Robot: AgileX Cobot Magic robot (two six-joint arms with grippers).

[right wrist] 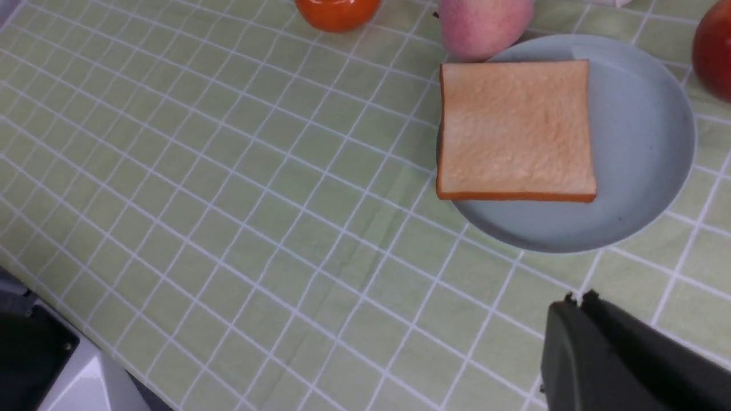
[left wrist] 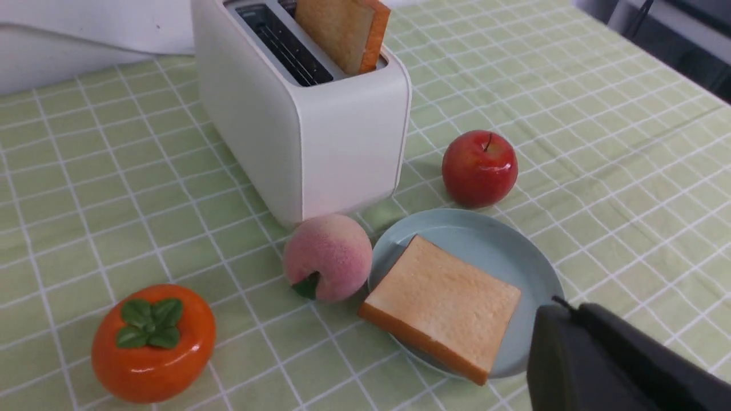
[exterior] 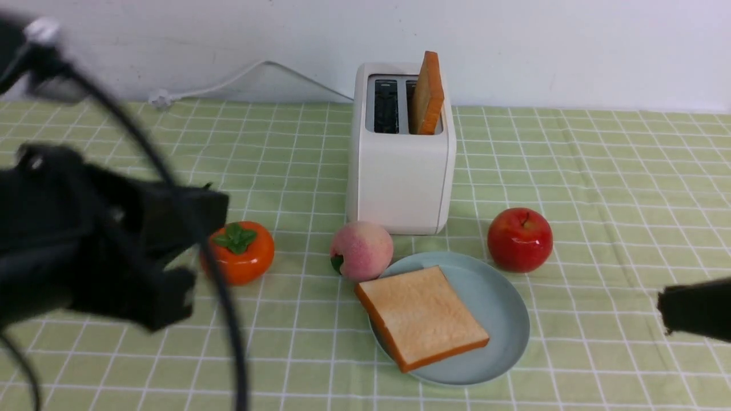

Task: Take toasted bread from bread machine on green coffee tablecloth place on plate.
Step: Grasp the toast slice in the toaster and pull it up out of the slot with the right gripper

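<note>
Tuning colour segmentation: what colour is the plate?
Plain light blue plate, no pattern; clearest in the right wrist view.

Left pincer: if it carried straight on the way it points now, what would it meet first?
Likely the plate, at its near rim, then the slice lying on it. The left pincer aims that way, but depth is unclear.

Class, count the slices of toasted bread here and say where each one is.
2. One slice lies flat on the light blue plate, overhanging its rim. The other slice stands in the right slot of the toaster. The left slot looks empty.
</note>
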